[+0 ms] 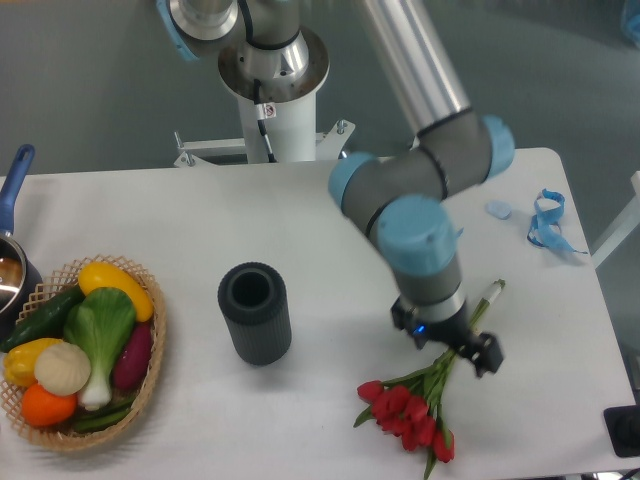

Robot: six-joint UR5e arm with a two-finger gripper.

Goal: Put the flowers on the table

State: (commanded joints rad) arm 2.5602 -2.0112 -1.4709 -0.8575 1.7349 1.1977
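Hiding the flowers' (408, 412) mid-stems, the gripper (452, 352) covers them.

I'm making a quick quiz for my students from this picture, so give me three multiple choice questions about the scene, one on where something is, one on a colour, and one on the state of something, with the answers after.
1. Where does the wicker basket of vegetables sit?
A. Near the table's left edge
B. Beside the blue strap
C. Right of the vase

2. What colour are the buds of the flowers?
A. Yellow
B. White
C. Red

3. How does the dark vase stand?
A. Tipped on its side
B. Upright and empty
C. Upright with flowers in it

Answers:
1. A, the basket lies at the far left of the white table, left of the vase.
2. C, the tulip heads are red on green stems.
3. B, its open mouth faces up with nothing inside; the flowers lie on the table below the gripper.
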